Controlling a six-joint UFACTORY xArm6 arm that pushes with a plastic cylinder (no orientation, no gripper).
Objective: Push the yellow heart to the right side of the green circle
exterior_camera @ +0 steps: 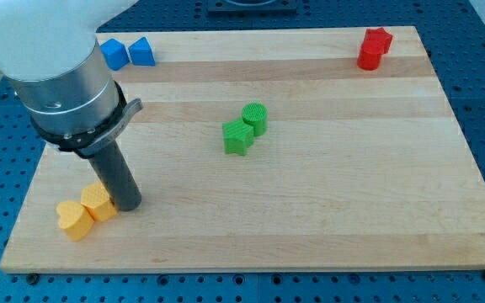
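Note:
The yellow heart [74, 220] lies near the board's bottom-left corner. A second yellow block [98, 202], roughly hexagonal, touches its upper right side. My tip [128, 205] rests on the board right next to the right side of that second yellow block, and to the right of the heart. The green circle [255, 118] stands near the middle of the board, far to the upper right of the heart. A green star [237, 136] touches the circle's lower left side.
Two blue blocks [114, 54] [141, 51] sit side by side at the top-left edge. A red star [375, 47] stands at the top right. The arm's large grey body [66, 93] hangs over the board's left part.

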